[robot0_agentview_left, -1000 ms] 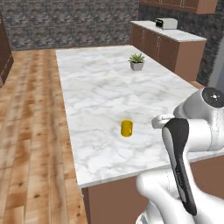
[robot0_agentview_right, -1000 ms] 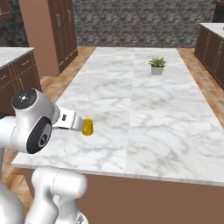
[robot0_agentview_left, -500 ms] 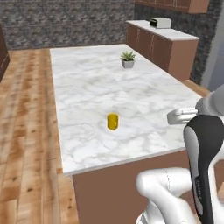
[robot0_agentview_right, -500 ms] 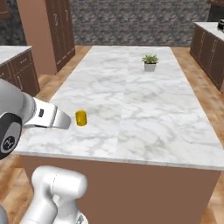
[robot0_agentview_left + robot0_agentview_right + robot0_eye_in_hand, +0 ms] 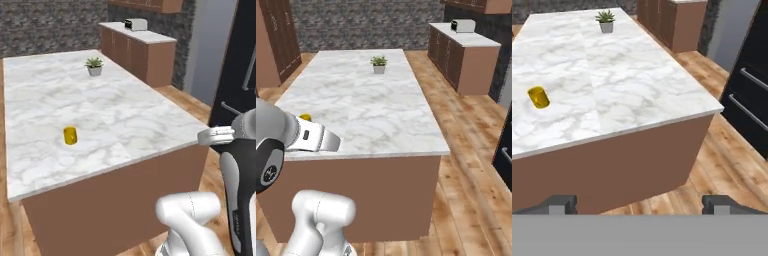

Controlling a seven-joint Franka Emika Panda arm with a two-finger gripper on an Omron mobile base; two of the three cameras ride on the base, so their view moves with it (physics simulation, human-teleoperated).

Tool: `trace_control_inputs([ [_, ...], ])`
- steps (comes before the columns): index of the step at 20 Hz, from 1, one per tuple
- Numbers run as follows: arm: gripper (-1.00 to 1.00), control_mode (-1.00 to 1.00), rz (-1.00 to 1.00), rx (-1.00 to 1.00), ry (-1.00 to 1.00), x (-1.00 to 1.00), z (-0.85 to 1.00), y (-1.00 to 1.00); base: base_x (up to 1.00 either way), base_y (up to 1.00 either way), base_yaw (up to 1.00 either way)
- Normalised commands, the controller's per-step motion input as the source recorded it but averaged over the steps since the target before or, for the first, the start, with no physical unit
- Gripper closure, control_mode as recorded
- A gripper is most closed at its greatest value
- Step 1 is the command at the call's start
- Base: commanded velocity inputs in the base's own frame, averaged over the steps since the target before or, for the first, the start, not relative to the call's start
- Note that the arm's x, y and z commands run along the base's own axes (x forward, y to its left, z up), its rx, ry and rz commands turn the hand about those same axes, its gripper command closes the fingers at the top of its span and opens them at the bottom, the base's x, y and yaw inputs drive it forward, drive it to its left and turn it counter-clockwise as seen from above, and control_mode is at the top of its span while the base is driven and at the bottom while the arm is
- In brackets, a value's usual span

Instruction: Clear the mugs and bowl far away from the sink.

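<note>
Yellow mug alone on the marble table, robot off at the corner

The yellow mug (image 5: 70,135) stands upright near the table's (image 5: 130,115) front edge, well apart from the small potted plant (image 5: 94,66) at the far end. The end effector (image 5: 639,204) hangs off the table's edge, fingers spread wide and empty. This looks like travel between items; the next move calls for finding a remaining mug or bowl.

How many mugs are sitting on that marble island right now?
1: a yellow mug stands alone near the island's left edge, far from the potted plant at the far end. Others may be out of view.
</note>
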Motion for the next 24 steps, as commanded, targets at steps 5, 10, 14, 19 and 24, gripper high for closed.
trace_control_inputs([
  [5, -1.00, 1.00, 0.00, 0.00, 0.00, 0.00, 0.00, 0.00, -0.37, 0.04, -0.92],
  [10, -1.00, 1.00, 0.00, 0.00, 0.00, 0.00, 0.00, 0.00, -0.36, 0.02, -0.91],
  [14, -1.00, 1.00, 0.00, 0.00, 0.00, 0.00, 0.00, 0.00, -0.39, -0.01, -0.84],
  [19, -1.00, 1.00, 0.00, 0.00, 0.00, 0.00, 0.00, 0.00, 0.00, 0.00, -1.00],
  [24, -1.00, 1.00, 0.00, 0.00, 0.00, 0.00, 0.00, 0.00, 0.00, 0.00, -1.00],
])
